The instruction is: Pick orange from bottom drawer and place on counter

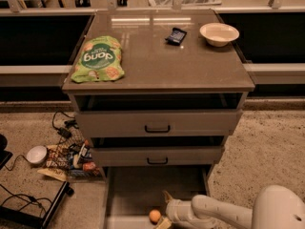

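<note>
The arm [217,213] is lying nearly level across the lower right of the view, with its white forearm pointing left. A large rounded white shell [281,208] is sitting at its right end, by the corner. The wrist [183,212] is narrowing into the gripper [163,209], which is sitting low at the bottom centre and facing left. Its two tan fingers [167,196] are standing apart. One is angling upward and the other is lying down by the bottom edge.

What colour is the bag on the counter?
The bag is green with white lettering, camera view; gripper beside the orange in the bottom drawer.
</note>
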Controlling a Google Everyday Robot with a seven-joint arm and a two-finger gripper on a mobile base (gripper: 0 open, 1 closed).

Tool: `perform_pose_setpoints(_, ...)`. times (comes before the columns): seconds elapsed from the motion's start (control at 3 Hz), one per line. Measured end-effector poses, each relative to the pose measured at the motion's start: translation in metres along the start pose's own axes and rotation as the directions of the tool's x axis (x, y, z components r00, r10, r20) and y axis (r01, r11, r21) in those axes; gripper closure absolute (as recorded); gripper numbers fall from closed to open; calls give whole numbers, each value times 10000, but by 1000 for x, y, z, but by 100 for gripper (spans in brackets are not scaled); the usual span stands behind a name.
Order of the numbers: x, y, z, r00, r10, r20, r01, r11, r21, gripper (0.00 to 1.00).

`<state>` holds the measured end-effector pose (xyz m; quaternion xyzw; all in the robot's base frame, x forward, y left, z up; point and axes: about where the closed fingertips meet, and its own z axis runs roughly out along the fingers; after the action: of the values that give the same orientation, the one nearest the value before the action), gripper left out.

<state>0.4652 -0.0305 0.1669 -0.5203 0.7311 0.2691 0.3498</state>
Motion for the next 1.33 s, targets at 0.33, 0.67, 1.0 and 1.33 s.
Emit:
perform_pose_setpoints(0.33,7,-1,16,9999,3,-159,-5,9999,-129,0)
perform_pose_setpoints(0.67,14,0,27,9991,-58,-421,46,9995,-301,0)
perform_pose_setpoints(1.0,24,1,32,9963,-170,-847,130,9988,-475,15)
perform_pose_setpoints(1.33,31,5,36,9922,-343,-1202,259,9972,-704,38)
